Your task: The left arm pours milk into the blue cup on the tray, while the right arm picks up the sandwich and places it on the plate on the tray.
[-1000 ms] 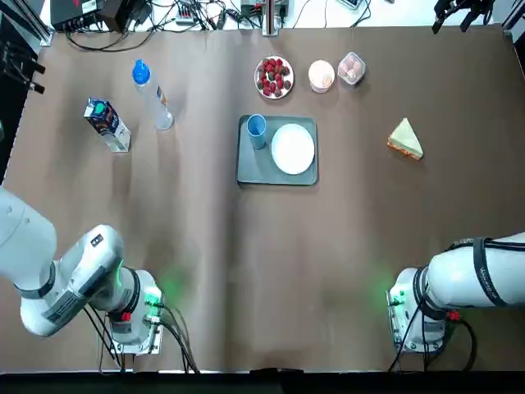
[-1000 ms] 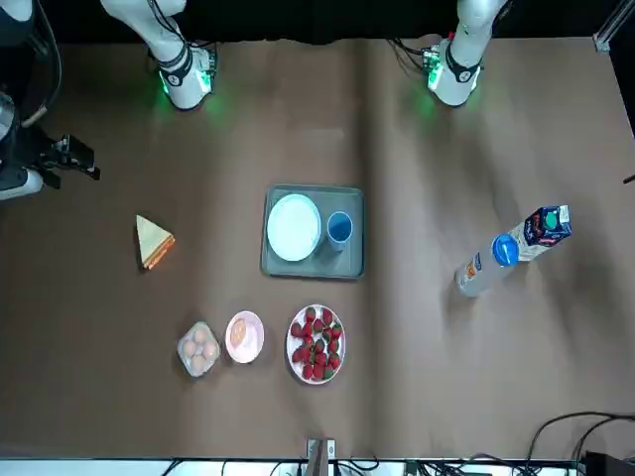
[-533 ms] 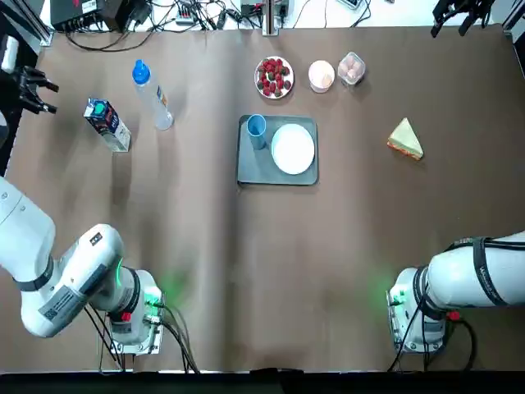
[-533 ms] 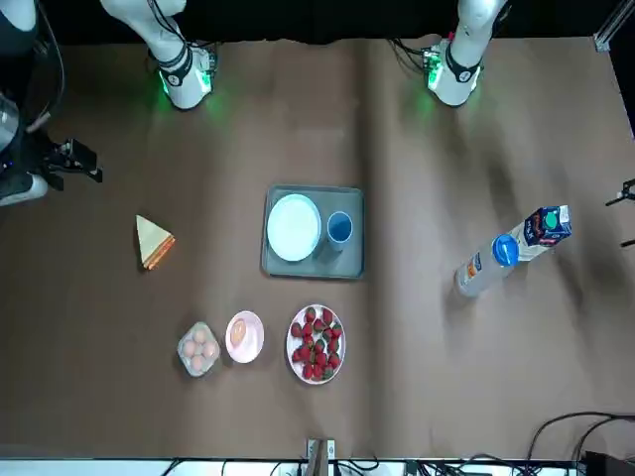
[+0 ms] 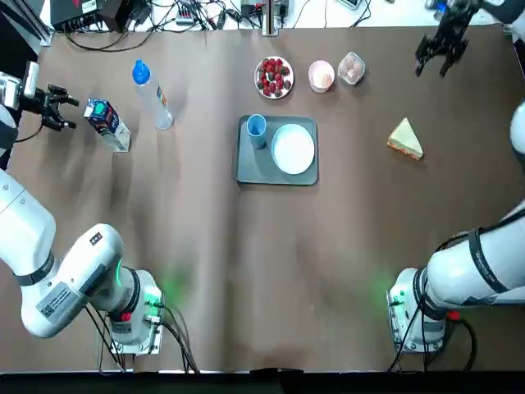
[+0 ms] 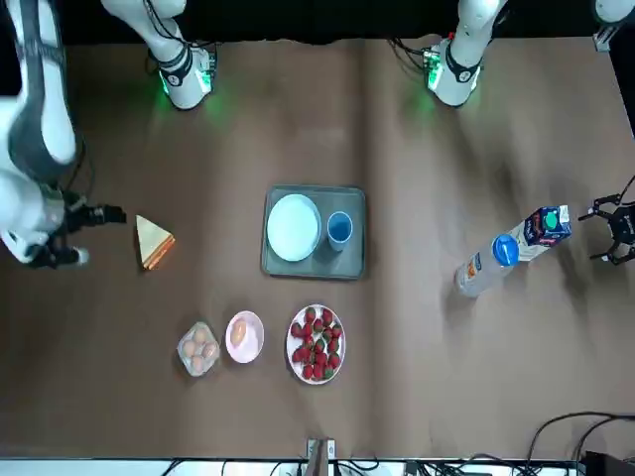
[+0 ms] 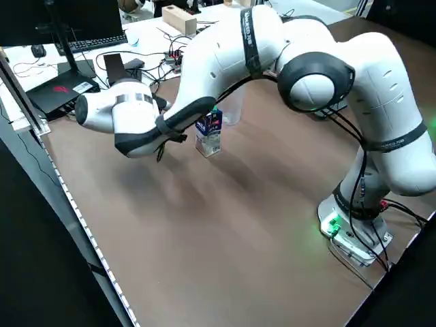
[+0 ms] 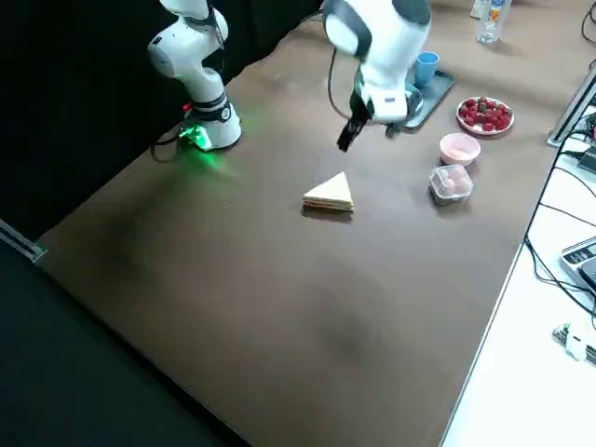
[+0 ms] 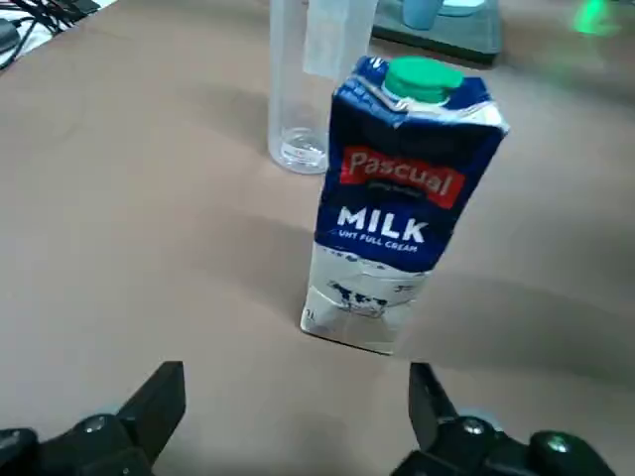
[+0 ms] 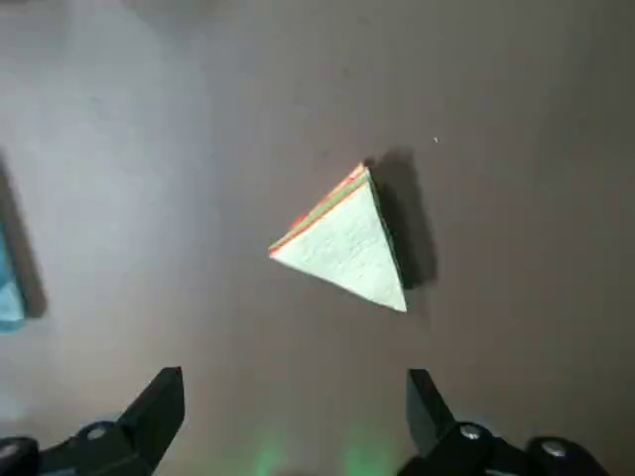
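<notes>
The blue and white milk carton (image 5: pixel 107 125) stands at the far left of the table, green cap up (image 9: pixel 402 198). My left gripper (image 5: pixel 72 113) hovers open just left of it, fingers pointing at the carton without touching it (image 9: pixel 295 397). The triangular sandwich (image 5: pixel 405 139) lies at the right (image 10: pixel 345 243). My right gripper (image 5: pixel 433 66) hangs open above the table, beyond the sandwich. A grey tray (image 5: pixel 254 168) in the middle carries the blue cup (image 5: pixel 256 127) and a white plate (image 5: pixel 293 148).
A clear bottle with a blue cap (image 5: pixel 152 97) stands right beside the milk carton. Beyond the tray sit a plate of strawberries (image 5: pixel 274 76), a small pink bowl (image 5: pixel 321 75) and a tub of eggs (image 5: pixel 351 68). Cables line the far edge.
My left gripper has come in from the left edge towards the milk carton. My right gripper has dropped from the far right corner towards the sandwich. Nothing on the table has moved.
</notes>
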`<action>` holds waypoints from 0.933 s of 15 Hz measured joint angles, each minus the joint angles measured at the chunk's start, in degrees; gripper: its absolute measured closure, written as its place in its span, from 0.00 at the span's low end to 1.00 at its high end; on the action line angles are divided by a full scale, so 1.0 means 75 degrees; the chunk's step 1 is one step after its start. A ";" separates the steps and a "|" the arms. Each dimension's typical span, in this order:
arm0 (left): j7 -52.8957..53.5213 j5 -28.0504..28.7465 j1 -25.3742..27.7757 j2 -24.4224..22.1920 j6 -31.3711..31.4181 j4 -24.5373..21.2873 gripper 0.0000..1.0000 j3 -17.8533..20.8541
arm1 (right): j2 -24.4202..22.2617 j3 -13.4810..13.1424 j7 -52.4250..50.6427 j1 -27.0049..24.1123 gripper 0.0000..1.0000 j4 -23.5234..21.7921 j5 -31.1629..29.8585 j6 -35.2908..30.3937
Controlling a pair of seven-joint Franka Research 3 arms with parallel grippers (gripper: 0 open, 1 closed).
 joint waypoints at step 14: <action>0.1111 -0.0304 0.0158 0.0403 -0.0678 -0.0096 0.00 -0.0126 | 0.2600 0.0017 -0.2125 -0.0756 0.09 -0.0178 0.0961 0.1134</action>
